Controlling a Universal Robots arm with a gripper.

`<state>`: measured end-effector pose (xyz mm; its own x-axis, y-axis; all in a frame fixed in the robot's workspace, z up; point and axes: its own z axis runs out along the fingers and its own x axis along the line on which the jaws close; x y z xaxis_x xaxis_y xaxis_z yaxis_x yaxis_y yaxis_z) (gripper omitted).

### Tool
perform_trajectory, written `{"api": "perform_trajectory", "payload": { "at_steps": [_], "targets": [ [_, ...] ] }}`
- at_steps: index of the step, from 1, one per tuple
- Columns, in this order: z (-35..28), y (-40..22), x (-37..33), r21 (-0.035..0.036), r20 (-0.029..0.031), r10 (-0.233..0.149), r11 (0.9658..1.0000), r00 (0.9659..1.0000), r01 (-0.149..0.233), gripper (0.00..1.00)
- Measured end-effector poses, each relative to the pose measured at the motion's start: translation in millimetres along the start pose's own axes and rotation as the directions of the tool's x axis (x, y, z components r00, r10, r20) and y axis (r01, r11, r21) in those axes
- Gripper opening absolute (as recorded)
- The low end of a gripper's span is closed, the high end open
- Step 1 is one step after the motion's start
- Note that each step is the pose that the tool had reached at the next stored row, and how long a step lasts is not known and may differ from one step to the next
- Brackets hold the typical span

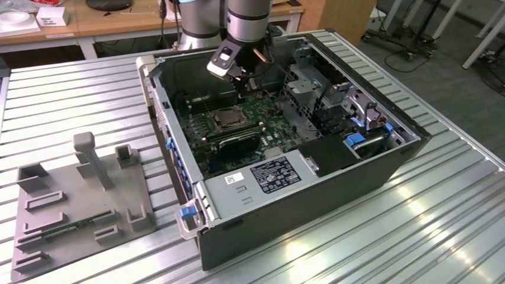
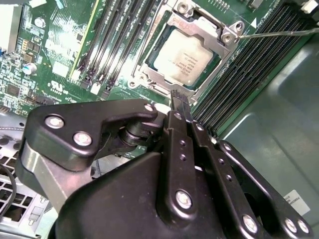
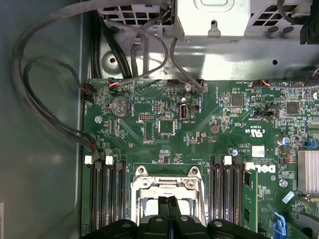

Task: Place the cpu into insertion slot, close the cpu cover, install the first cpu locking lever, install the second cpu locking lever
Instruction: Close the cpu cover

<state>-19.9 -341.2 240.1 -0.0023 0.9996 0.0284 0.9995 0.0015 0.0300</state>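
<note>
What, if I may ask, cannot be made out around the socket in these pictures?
- First wrist view: the shut gripper covers part of the slot, hiding its middle.
- Second wrist view: a lever is cut off by the picture's edge, so its end is unseen.
- Exterior view: the cover is too small to tell whether it is latched.

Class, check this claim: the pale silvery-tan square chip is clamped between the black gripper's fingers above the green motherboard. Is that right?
No. The pale silvery-tan square chip sits in the metal-framed socket on the green motherboard, as the second wrist view shows; the black gripper above it holds nothing.
</note>
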Motion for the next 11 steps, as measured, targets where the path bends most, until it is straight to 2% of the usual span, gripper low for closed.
{"api": "perform_trajectory", "payload": {
  "at_steps": [11],
  "targets": [
    [0.1,-2.3,0.0,0.0001,0.0001,0.000,1.0000,1.0000,0.000,0.11]
  ]
}}
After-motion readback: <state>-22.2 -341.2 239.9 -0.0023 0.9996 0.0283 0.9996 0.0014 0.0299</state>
